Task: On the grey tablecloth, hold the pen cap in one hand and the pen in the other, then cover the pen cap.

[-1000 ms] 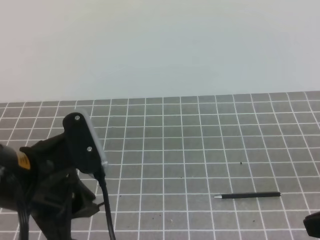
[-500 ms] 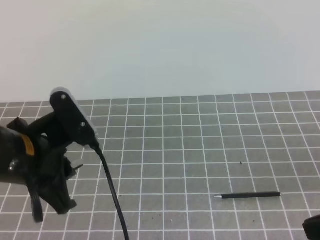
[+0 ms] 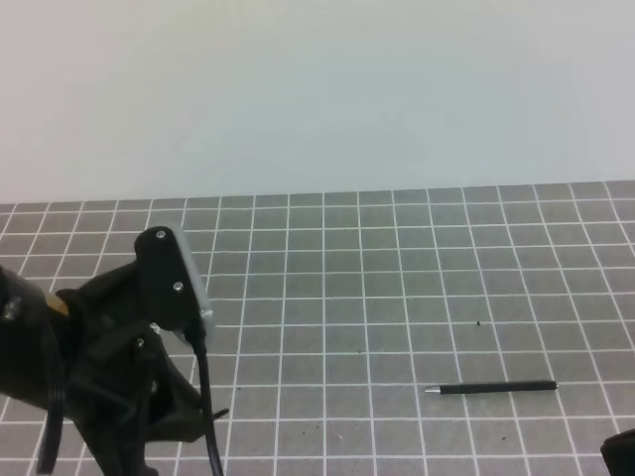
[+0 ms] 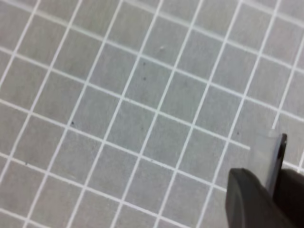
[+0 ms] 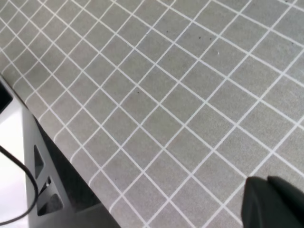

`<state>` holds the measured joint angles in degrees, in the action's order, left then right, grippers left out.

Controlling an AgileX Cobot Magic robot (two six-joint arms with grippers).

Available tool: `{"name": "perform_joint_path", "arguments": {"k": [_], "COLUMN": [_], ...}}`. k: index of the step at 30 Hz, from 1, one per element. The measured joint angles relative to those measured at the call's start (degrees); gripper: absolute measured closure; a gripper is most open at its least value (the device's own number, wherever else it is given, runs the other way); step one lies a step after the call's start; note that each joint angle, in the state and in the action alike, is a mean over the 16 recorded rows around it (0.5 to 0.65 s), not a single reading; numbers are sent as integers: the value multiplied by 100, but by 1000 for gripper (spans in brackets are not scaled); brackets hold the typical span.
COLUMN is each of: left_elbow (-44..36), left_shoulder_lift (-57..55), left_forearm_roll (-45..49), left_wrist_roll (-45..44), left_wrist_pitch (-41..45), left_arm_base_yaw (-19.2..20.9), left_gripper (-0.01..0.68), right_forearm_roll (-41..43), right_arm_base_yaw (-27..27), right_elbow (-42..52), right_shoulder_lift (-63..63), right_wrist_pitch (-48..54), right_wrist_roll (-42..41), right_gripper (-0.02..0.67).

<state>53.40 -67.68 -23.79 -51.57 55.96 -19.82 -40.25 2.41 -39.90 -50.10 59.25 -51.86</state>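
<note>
Pale blank wall stands behind a table covered by the grey tablecloth (image 3: pixel 397 288), gridded in thin white lines. On it the pen (image 3: pixel 491 388) lies flat toward the right front, silver tip pointing left, with nothing touching it. The pen cap shows in the left wrist view, held between the left claw's fingers. The left claw (image 4: pixel 266 190) shows only as dark fingers at the corner of its wrist view, jaws narrow; they hold the pen cap. The right claw (image 5: pixel 273 204) is closed on nothing visible and sits at the frame's lower right edge, near the pen but apart from it.

Judgement: the pick-up of the pen has not begun. The right claw must next open and descend square across the pen's shaft.
</note>
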Motion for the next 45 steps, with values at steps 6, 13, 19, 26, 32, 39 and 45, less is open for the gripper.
{"name": "perform_joint_path", "arguments": {"k": [6, 13, 19, 26, 32, 39, 45], "left_elbow": [0, 0, 0, 0, 0, 0, 0], "left_shoulder_lift": [-12, -11, -11, -10, -9, -9, -9], "left_forearm_roll": [159, 744, 306, -543, -704, -462, -407], "left_wrist_roll": [245, 992, 554, -386, -603, -370, -296], "left_wrist_pitch": [-49, -342, -196, -113, -222, -282, -235], "left_arm_base_yaw": [1, 1, 1, 1, 1, 1, 1], "left_gripper": [597, 602, 602, 602, 607, 607, 611], "right_forearm_roll": [0, 0, -13, -34, -48, -48, -48], "right_arm_base_yaw": [0, 0, 0, 0, 0, 0, 0], "right_elbow": [0, 0, 0, 0, 0, 0, 0], "right_shoulder_lift": [0, 0, 0, 0, 0, 0, -1], "right_wrist_pitch": [9, 15, -16, -68, -127, -244, -373], "right_wrist_roll": [0, 0, 0, 0, -4, -33, -64], "right_gripper": [652, 652, 652, 652, 652, 652, 652]}}
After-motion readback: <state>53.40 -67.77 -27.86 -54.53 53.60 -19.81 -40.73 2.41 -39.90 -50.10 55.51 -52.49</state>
